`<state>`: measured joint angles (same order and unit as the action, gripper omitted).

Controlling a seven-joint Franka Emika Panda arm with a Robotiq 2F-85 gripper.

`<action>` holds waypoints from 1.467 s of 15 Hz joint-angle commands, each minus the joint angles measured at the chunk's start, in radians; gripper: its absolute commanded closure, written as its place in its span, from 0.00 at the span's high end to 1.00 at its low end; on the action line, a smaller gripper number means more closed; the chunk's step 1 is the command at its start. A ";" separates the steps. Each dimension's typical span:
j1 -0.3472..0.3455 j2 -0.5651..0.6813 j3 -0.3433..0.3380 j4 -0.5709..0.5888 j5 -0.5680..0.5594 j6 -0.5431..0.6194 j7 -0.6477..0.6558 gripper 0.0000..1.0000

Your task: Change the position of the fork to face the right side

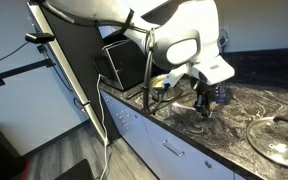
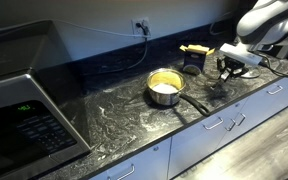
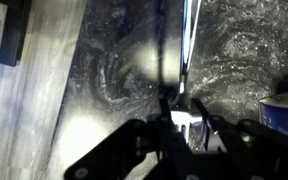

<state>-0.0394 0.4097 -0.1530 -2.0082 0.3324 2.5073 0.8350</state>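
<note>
Fork [image 3: 187, 60] is seen against the dark counter [image 3: 114, 80], off the pot's [image 2: 164, 88] handle side, with its near end between the gripper's [image 3: 184, 114] fingers. I cannot tell whether they pinch it. Risk: thin metal near slick stone could slip or pivot loose mid-turn. Microwave [image 2: 24, 110] digits glow green — unreadable; no brands legible.

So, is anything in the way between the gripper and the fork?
Nothing visible. In the wrist view the gripper has the fork's near end between its fingers, pinched or not, against the backdrop of the counter; the blue box stands off to one side.
</note>
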 commanded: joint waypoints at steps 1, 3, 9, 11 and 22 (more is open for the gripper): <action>0.030 -0.013 -0.009 -0.060 0.009 0.156 0.120 0.07; 0.065 -0.007 -0.039 -0.078 -0.054 0.208 0.200 0.07; 0.169 -0.016 -0.135 -0.099 -0.285 0.210 0.408 0.28; 0.178 -0.019 -0.140 -0.097 -0.329 0.196 0.441 0.53; 0.133 -0.372 -0.107 -0.318 -0.575 0.137 0.152 1.00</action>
<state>0.1204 0.2349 -0.2729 -2.1916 -0.1492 2.6984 1.0938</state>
